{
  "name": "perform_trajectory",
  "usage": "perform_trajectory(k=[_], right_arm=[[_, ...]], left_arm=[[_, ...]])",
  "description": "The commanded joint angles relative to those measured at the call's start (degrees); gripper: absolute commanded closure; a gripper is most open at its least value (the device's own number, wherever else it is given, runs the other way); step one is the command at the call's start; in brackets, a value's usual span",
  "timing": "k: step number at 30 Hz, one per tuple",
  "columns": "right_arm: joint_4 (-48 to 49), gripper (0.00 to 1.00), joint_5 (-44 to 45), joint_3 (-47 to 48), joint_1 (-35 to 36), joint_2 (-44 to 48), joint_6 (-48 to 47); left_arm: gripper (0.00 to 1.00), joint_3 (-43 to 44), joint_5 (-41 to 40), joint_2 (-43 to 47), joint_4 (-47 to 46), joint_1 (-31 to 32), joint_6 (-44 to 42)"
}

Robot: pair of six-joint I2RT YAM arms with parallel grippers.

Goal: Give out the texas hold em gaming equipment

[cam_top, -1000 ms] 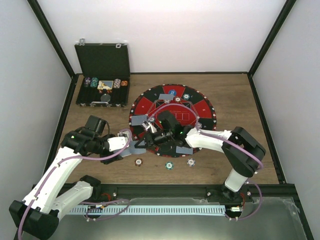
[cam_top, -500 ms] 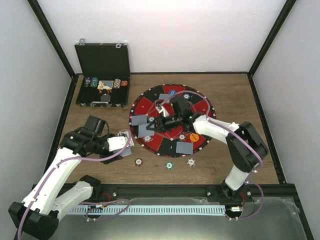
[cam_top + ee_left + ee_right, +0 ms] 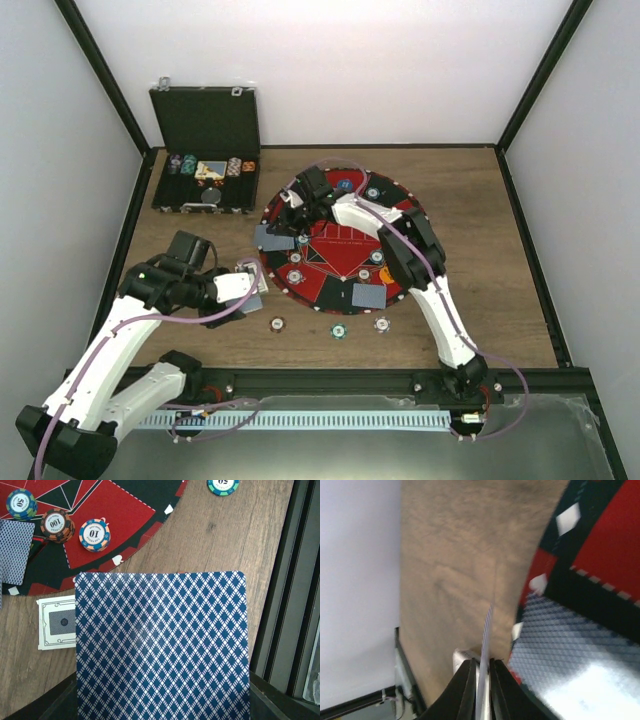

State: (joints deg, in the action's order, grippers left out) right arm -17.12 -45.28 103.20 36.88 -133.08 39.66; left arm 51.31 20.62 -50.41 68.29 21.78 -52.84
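In the left wrist view, a deck of playing cards (image 3: 161, 645) with blue diamond-patterned backs fills the lower frame and hides my left gripper's fingers. From above, my left gripper (image 3: 252, 280) is shut on that deck, just off the near-left edge of the round red-and-black mat (image 3: 330, 240). My right gripper (image 3: 482, 666) is shut on a single card (image 3: 488, 630), seen edge-on. It hovers over the mat's far-left rim (image 3: 290, 213), beside a face-down card (image 3: 570, 650). Striped chips (image 3: 94, 533) lie on the mat. The blue disc (image 3: 345, 184) and orange disc (image 3: 385, 272) also sit on it.
An open black case (image 3: 205, 150) holding chips stands at the back left. Three chips (image 3: 338, 330) lie on the wood in front of the mat. Another face-down card (image 3: 368, 296) rests on the mat's near side. A white bordered card (image 3: 57, 622) lies on the table, partly under the deck.
My right arm has swung from the mat's near-left side across to its far-left rim, with a card pinched in its fingers. The left arm and its deck have stayed put.
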Motion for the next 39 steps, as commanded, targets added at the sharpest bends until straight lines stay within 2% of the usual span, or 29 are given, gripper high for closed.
perform_trajectory(k=[1,5,8,11,15,19,23,26,30,34,39], right_arm=[[-12.68,0.85,5.06,10.44,-0.21,-5.32,-4.11],[-15.22,0.80,8.34,10.84,-0.30,-3.66,-5.73],[-16.89,0.74,11.56,9.93,-0.53,-1.56,-6.70],[-19.10,0.72,14.68,9.71,-0.50,0.48,-8.03],[-19.61,0.57,16.26,7.75,-0.50,4.23,-8.49],[-17.92,0.55,15.99,3.17,-0.50,9.66,-7.58],[-7.38,0.45,11.02,-10.05,-0.03,19.35,-3.34],[3.40,0.33,6.16,-23.06,1.05,29.02,1.91],[15.15,0.22,2.89,-36.46,4.70,38.00,8.44],[24.38,0.19,1.73,-44.78,9.81,42.27,14.15],[31.03,0.19,1.42,-48.06,15.21,42.20,17.80]], left_arm=[[0.94,1.64,0.68,0.74,0.66,-0.17,-0.32],[0.94,1.22,0.63,1.25,0.90,-0.21,-0.59],[0.94,1.00,0.69,1.24,0.79,-0.22,-0.69],[0.94,1.08,0.97,1.11,0.72,-0.18,-0.60],[0.94,1.14,1.08,1.11,0.62,-0.21,-0.38],[0.94,1.17,0.93,1.15,0.65,-0.17,-0.30],[0.93,1.11,0.98,1.11,0.18,-0.22,-0.16],[0.93,1.20,1.32,0.77,-0.21,-0.22,0.09],[0.93,1.10,1.60,0.34,-0.80,-0.11,0.11],[0.93,0.97,1.75,0.01,-1.37,-0.14,0.18],[0.93,1.04,1.97,-0.25,-1.78,-0.12,0.26]])
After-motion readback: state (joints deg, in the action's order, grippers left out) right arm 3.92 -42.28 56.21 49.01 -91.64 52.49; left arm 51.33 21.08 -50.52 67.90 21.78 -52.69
